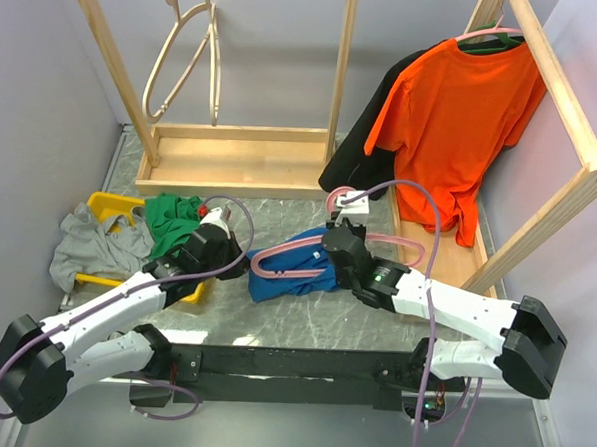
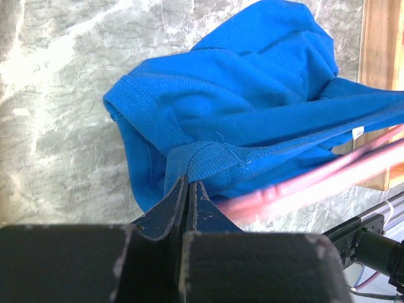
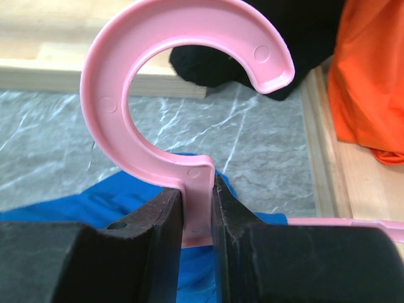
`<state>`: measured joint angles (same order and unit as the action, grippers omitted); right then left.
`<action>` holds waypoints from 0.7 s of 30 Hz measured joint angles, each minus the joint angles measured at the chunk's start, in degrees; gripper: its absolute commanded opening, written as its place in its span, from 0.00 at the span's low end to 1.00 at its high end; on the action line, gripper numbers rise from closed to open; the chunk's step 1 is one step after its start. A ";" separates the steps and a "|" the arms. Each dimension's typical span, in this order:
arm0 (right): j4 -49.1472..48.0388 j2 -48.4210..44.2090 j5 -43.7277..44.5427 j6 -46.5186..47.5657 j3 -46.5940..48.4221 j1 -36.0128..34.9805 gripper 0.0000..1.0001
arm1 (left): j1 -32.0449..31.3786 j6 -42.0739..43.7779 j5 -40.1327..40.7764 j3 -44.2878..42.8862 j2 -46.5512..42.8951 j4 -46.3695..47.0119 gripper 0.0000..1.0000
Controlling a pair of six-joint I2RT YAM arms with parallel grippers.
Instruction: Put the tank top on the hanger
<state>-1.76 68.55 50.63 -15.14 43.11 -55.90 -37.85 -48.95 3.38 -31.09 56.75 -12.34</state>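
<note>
Across the grey marbled table [image 1: 303, 324] that my two arms are bolted to, the biggest things are two pale wooden racks: one at the far left [image 1: 236, 165] with bare wooden hangers [image 1: 182, 62] on its rail, and one slanting along the right edge [image 1: 564, 117]. An orange t-shirt [image 1: 454, 122] hangs on the right rack, with a black garment [image 1: 357, 156] just to its left. At the left of the table a grey garment [image 1: 87, 247] drapes over a yellow bin [image 1: 114, 207], and a green garment [image 1: 173, 222] is heaped at the bin's right end. Near the middle of the table, between my two wrists, the tank top [image 2: 252, 95] lies bunched on the marble. The hanger [image 3: 104, 104] runs across it, and its pink bar meets the blue cloth in the left wrist view. My right pincer [image 3: 199, 189] is clamped on the hanger's neck just below the hook, which curls upward toward the far side. My left pincer [image 2: 187, 183] is closed tight, pinching a ribbed band at the left edge of the tank top. A small white label [image 2: 358, 132] peeks out beside the pink bar.
</note>
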 measured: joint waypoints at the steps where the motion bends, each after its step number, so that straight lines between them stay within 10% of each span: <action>1: 0.11 0.61 0.98 -0.31 0.52 0.00 0.00 | 0.00 0.00 0.00 0.00 -0.33 -0.31 0.01; 21: -2.23 3.26 7.63 0.26 4.17 -1.68 0.00 | 0.02 0.48 4.52 -10.58 -3.26 -10.82 0.02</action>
<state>-3.99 71.81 58.26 -14.87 47.29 -57.58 -37.82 -48.47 7.90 -41.67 53.49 -23.16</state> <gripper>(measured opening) 0.263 0.025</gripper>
